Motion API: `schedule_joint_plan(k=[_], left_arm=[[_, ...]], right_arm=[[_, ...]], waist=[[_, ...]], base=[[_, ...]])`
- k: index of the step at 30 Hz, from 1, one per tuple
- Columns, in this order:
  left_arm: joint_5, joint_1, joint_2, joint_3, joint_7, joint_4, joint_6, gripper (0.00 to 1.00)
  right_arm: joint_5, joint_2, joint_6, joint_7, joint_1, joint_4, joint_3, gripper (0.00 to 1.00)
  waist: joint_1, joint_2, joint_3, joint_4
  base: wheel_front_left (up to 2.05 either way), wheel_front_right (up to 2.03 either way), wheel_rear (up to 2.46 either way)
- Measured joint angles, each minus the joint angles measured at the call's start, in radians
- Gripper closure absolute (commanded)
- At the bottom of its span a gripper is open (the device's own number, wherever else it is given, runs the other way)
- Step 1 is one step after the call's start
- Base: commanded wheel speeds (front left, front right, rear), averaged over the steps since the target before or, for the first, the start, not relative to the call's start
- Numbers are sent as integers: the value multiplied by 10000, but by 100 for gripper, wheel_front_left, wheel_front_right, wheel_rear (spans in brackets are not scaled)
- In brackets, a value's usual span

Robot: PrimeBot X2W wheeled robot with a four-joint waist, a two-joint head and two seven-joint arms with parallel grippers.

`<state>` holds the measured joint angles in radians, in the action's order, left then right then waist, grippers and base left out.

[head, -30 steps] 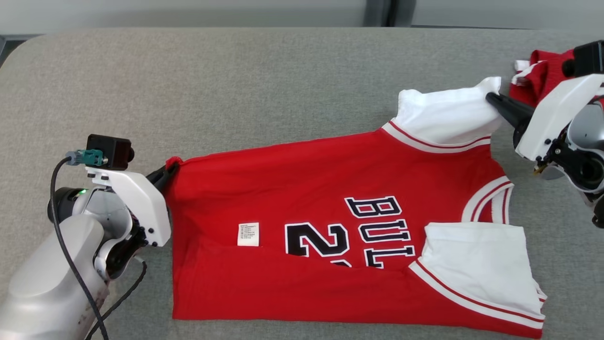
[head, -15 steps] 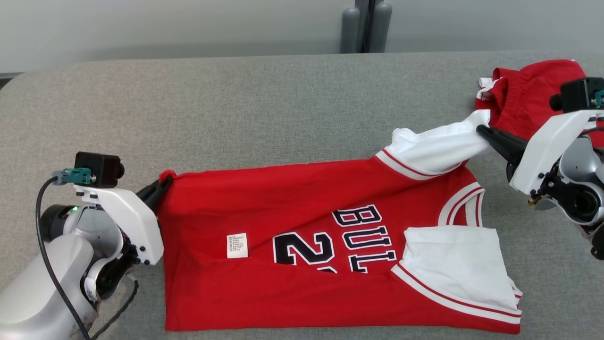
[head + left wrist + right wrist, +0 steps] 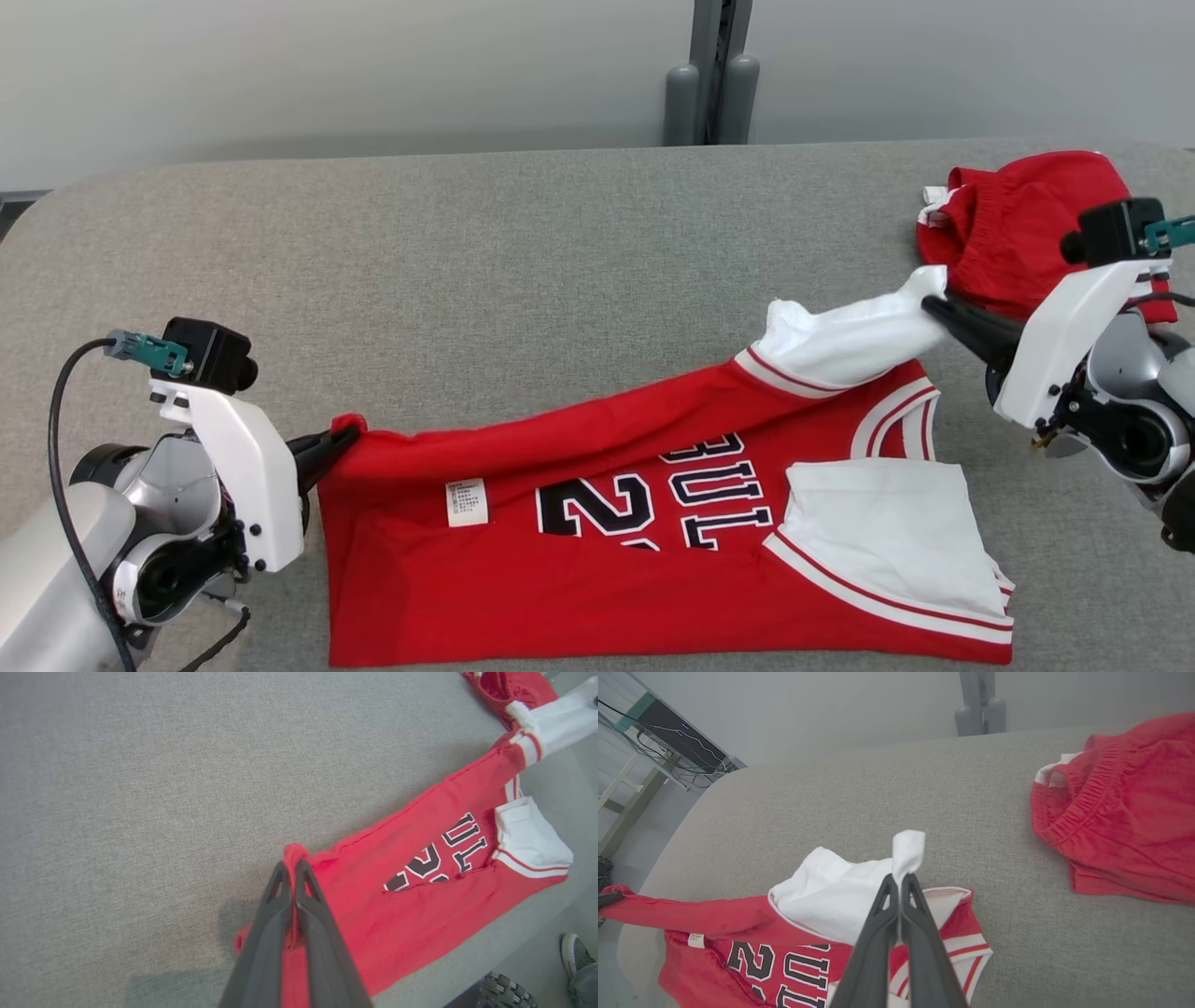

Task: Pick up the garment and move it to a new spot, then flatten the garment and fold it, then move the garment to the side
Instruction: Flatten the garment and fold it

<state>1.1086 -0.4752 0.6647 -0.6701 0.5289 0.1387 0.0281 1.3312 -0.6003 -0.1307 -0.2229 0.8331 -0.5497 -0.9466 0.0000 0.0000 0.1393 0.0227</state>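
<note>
Pinching the red jersey hem corner, left gripper is clamped tight; right gripper is squeezed closed on its white sleeve tip, that edge raised off the grey table.

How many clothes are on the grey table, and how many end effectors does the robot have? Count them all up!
jersey: 1
red shorts: 1
End effectors: 2, the left end effector and the right end effector
Total: 4
</note>
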Motion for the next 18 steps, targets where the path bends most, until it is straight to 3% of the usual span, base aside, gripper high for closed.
schedule_joint_plan(k=[5,18], left_arm=[[374,337,360,-86,685,-539,42,100],[-142,579,813,-499,779,-234,61,100]], right_arm=[[316,-186,2,-337,-197,226,-144,100],[1195,-825,0,-1611,-781,993,-309,100]], waist=[[0,0,-93,-85],[0,0,-114,-201]], base=[[0,0,0],[0,0,0]])
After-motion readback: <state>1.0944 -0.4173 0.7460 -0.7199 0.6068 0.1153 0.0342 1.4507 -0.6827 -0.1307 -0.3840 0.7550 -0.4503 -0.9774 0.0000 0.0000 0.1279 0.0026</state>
